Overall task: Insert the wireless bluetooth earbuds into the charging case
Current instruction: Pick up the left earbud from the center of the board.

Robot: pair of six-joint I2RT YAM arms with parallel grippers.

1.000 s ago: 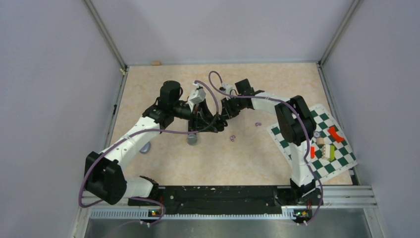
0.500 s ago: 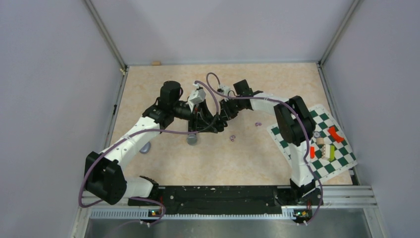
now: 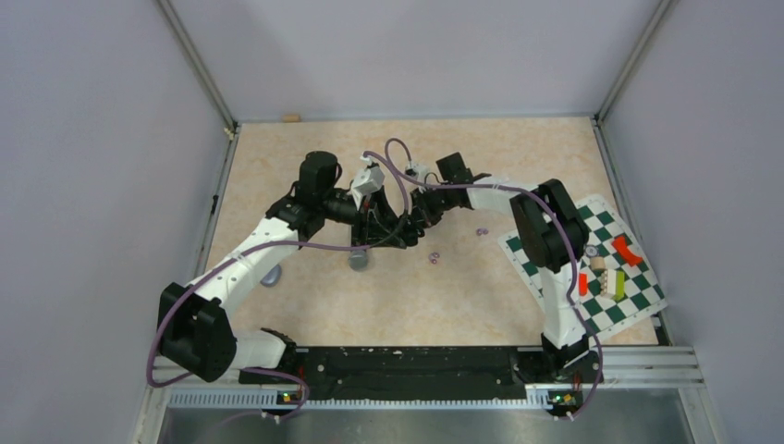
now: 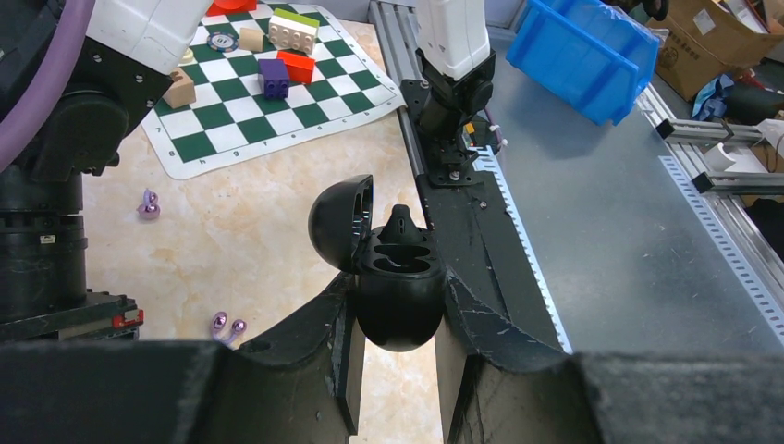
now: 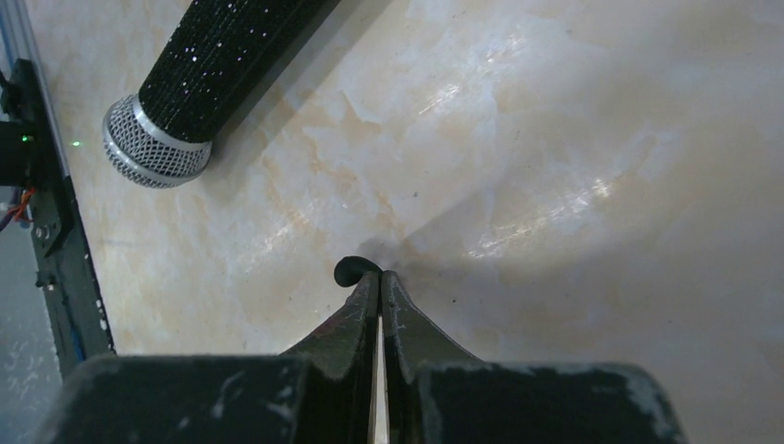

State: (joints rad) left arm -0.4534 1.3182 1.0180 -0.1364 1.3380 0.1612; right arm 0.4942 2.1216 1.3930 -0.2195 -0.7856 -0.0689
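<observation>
Right gripper (image 5: 379, 277): jaws just closed, tips nipping black earbud (image 5: 351, 268) on table (image 5: 573, 139); microphone (image 5: 222, 65) at 10 o'clock. Pick-up looks secured, insertion pending. Left gripper (image 4: 396, 314): clamped round charging case (image 4: 399, 287), lid open at 10 o'clock.

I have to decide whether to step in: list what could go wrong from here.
1. The right gripper pinches the black earbud only at its very tips, with most of it sticking out. It may slip or flick away on lifting.
2. The charging case in the left gripper has small wells, and one seems already filled. A slightly off approach could miss the free well or bump the open lid.
</observation>
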